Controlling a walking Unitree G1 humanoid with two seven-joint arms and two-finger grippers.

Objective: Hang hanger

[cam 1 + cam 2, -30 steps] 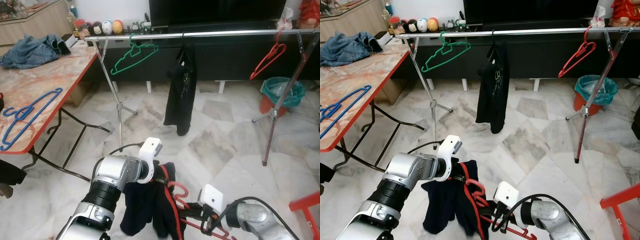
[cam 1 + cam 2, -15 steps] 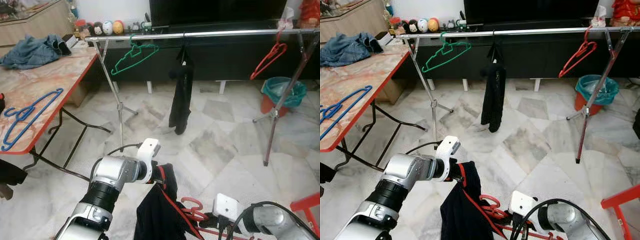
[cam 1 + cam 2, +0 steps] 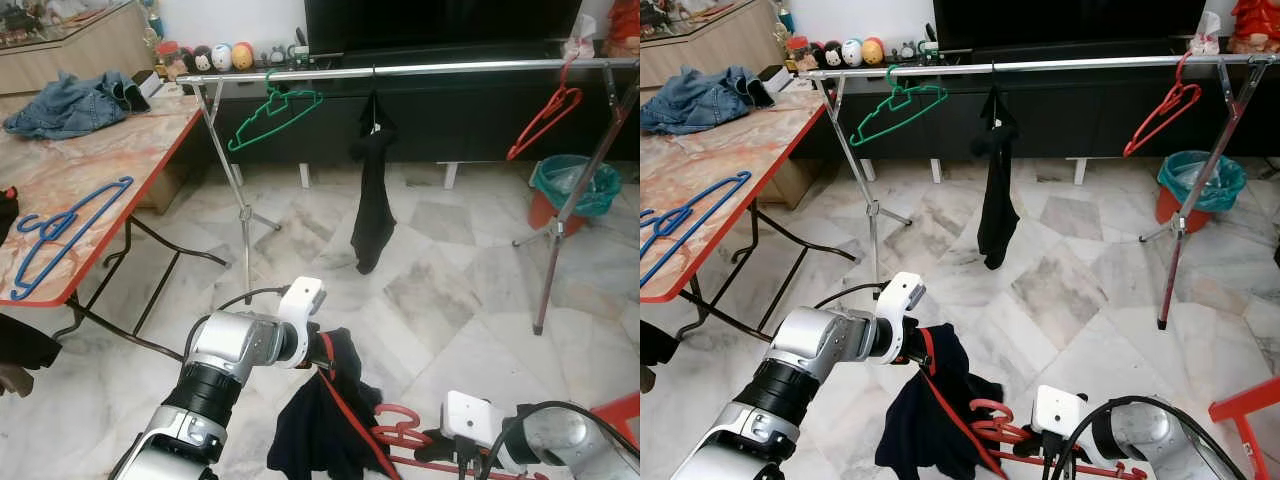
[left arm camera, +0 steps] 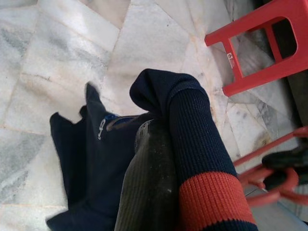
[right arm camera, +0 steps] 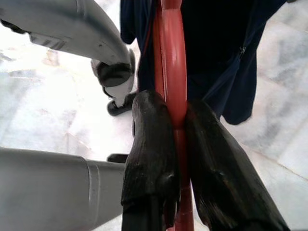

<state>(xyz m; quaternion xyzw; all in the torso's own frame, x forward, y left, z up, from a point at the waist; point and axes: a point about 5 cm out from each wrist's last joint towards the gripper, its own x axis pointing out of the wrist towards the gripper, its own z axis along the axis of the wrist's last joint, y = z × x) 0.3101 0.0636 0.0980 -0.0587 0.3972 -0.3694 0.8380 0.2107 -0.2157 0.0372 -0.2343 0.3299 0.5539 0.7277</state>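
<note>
Compared with half a second earlier, the dark navy knit garment with a red stripe (image 3: pixel 325 420) had bunched lower and wider beneath the left hand (image 3: pixel 318 350), and the black garment hanging on the rail (image 3: pixel 373 195) had turned slightly; the whole view had also shifted a little, so the camera had moved.

The left hand sat at lower centre of the head views, and its black fingers (image 4: pixel 149 178) were wrapped in the navy garment, so it could not be told whether they were apart or together. The right hand (image 5: pixel 175 120) was at the lower right of the head views, with its two fingers clamped together on the bar of the red plastic hanger (image 3: pixel 995 425). That hanger lay low above the marble tile floor (image 3: pixel 450 290), its hook just beside the right hand and one arm running up into the navy garment.

The long silver clothes rail (image 3: pixel 450 68) crossed the top of the frame. On it hung a green hanger (image 3: pixel 272 115) at upper left of centre, the black garment near centre and a second red hanger (image 3: pixel 545 110) at upper right. A marble-patterned surface with a red edge (image 3: pixel 110 170) stood at left, carrying a blue hanger (image 3: pixel 60 230) and a pile of blue denim (image 3: pixel 65 100). A teal-lined bin (image 3: pixel 570 190) stood at right.
</note>
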